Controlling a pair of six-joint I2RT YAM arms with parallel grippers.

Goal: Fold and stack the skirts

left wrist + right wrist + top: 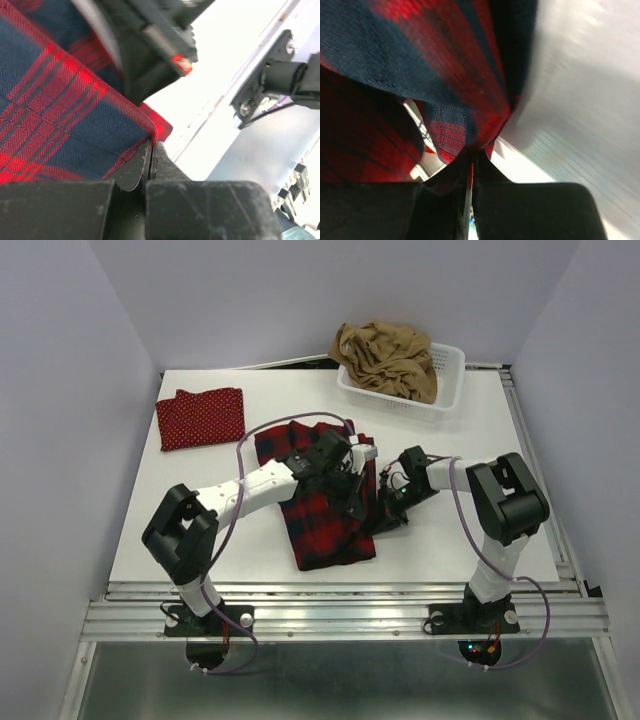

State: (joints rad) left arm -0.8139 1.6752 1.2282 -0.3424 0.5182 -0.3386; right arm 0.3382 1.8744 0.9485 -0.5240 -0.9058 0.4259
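The red-and-black plaid skirt (322,520) lies mid-table, partly lifted along its right side. My left gripper (352,502) is shut on the plaid skirt's edge (100,135), its jaws pinched together. My right gripper (384,512) is shut on the same skirt's right edge (470,100), cloth hanging from its closed jaws. The two grippers sit close together. The red skirt with tiny white dots (201,417) lies folded at the back left. The tan-brown skirt (385,359) is bunched in the basket.
A white mesh basket (449,380) stands at the back right corner of the white table (470,530). Walls close in on the left and right. A metal rail (340,610) runs along the near edge.
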